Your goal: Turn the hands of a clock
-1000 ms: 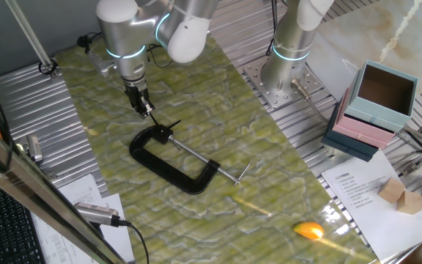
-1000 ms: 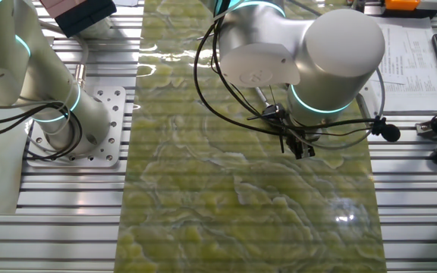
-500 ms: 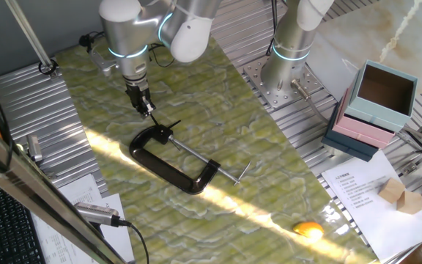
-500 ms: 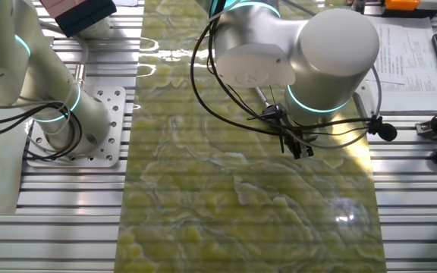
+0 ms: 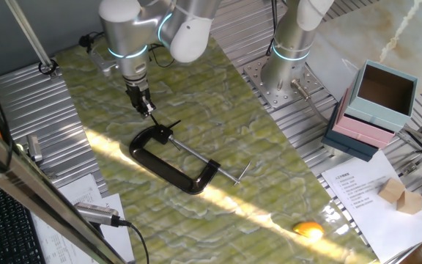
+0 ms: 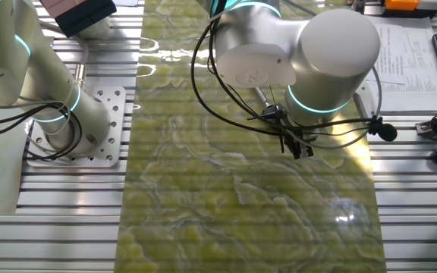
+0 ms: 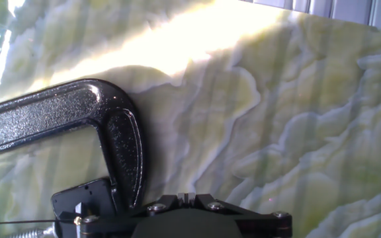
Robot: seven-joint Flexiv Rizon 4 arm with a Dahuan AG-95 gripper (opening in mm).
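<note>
Barely anything is changed from half a second ago. The gripper (image 5: 147, 110) is kept hovering just up-left of the black C-clamp (image 5: 173, 160); it's pressed together. The hands (image 5: 171, 127) are seen at the clamp's jaw end, apparently untouched, so turning isn't started.

The arm reaches down from above, its wrist pointing near vertical, the hand (image 5: 145, 107) hanging low with dark fingers (image 6: 300, 149) drawn close together, tips directed downward; whether they pinch anything cannot be told
</note>
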